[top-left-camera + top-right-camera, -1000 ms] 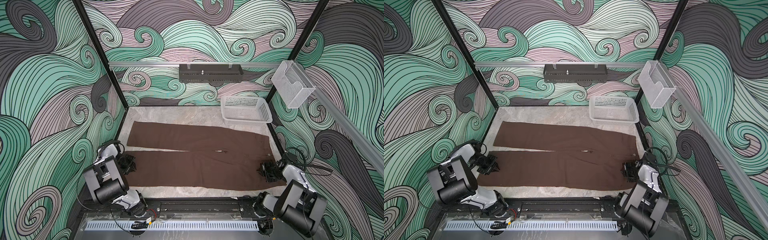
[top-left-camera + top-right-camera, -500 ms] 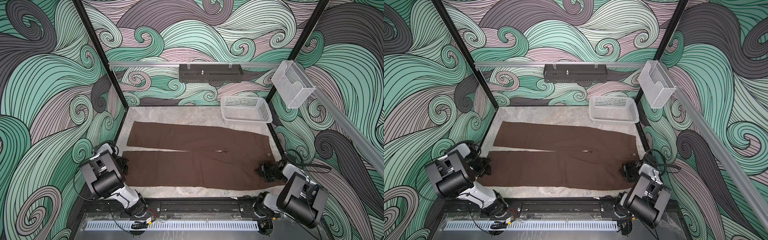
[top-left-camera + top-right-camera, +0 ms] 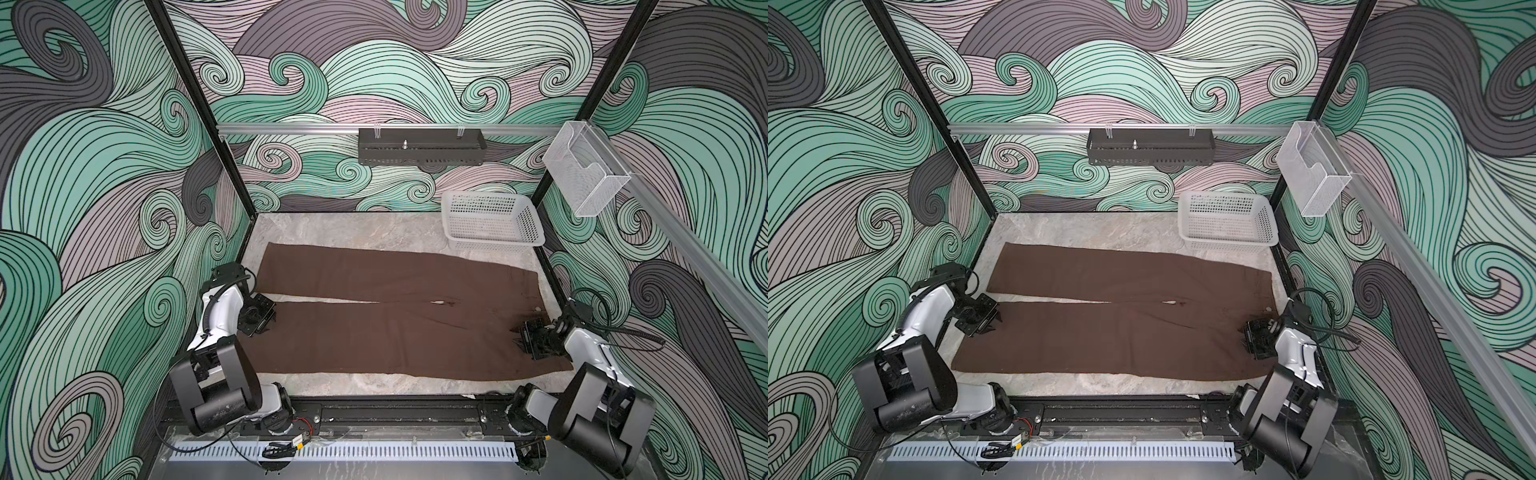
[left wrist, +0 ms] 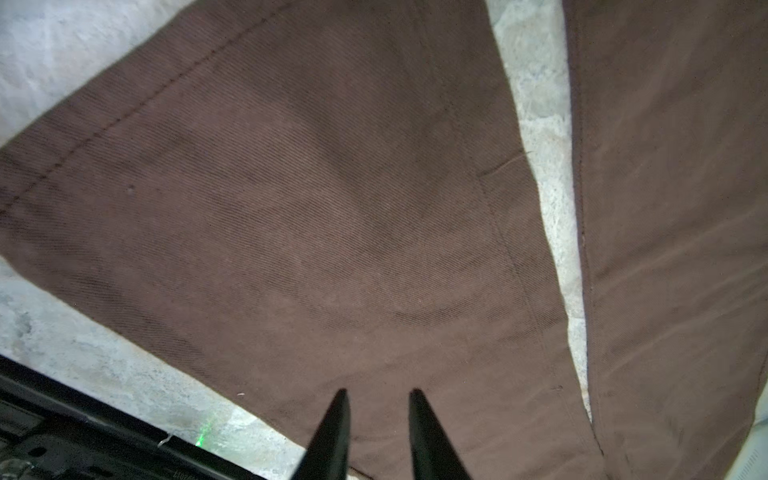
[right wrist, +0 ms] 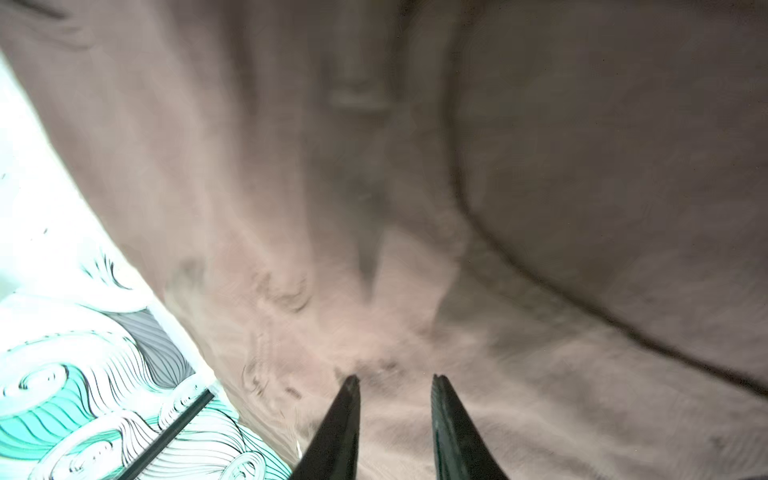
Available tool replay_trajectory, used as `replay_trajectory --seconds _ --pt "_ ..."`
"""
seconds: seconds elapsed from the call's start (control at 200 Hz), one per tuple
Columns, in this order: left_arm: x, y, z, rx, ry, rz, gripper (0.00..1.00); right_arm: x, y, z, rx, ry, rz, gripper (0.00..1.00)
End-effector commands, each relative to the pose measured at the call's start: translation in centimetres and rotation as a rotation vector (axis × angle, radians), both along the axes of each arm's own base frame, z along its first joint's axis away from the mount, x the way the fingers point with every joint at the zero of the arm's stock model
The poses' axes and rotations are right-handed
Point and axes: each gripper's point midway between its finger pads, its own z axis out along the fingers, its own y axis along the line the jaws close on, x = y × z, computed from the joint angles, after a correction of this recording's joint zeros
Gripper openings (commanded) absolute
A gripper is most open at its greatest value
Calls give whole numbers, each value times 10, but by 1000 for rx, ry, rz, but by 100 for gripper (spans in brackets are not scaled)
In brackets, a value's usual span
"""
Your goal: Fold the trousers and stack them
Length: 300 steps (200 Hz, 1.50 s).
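Note:
The dark brown trousers (image 3: 395, 328) (image 3: 1121, 332) lie flat on the marble table, the two legs running left side by side and the waist at the right. My left gripper (image 3: 266, 321) (image 3: 986, 322) hovers at the hem end of the near leg. In its wrist view the left gripper (image 4: 378, 392) is open over the cloth (image 4: 332, 216), with nothing between the fingers. My right gripper (image 3: 524, 338) (image 3: 1249, 337) is at the near waist corner. There the right gripper (image 5: 395, 378) also stands open just above the blurred cloth (image 5: 540, 166).
A white mesh basket (image 3: 536, 232) (image 3: 1268, 226) stands at the back right corner of the table. A black tray (image 3: 419, 151) hangs on the rear rail and a clear holder (image 3: 582, 178) on the right rail. The black frame rail (image 3: 395, 409) runs along the table's front edge.
Both grippers have parted their jaws from shut. The left gripper shifted slightly left, then back onto the hem. The trousers lie as before.

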Motion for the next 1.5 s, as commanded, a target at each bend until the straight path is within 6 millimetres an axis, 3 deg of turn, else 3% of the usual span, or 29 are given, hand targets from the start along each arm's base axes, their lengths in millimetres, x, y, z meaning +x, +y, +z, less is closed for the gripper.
replay_trajectory --seconds 0.0,0.2,0.355,0.505,0.791,1.131,1.261,1.316,1.371,1.496 --pt "-7 -8 -26 -31 80 23 20 2 3 7 -6 9 6 26" --pt "-18 -15 -69 -56 186 48 11 5 3 -7 13 35 10 15" --pt "-40 -5 -93 -29 334 59 4 0 -2 -28 40 87 -8 16" --pt "-57 13 -101 -3 398 119 1 -13 -9 -43 56 138 -25 22" --pt "-62 45 -78 56 395 203 2 -31 -19 -52 8 187 -25 38" --pt "-58 42 -70 23 355 189 5 -52 -12 -54 -14 243 2 42" --pt "-57 44 -67 -7 341 203 7 -55 -14 -42 -41 238 -4 47" --pt "-53 44 -60 -11 324 194 12 -53 -18 -32 -71 215 6 48" --pt "-44 44 -50 -17 275 176 24 -47 -20 -18 -96 171 7 52" --pt "-15 44 2 6 122 115 45 -24 -30 26 -153 30 -45 65"
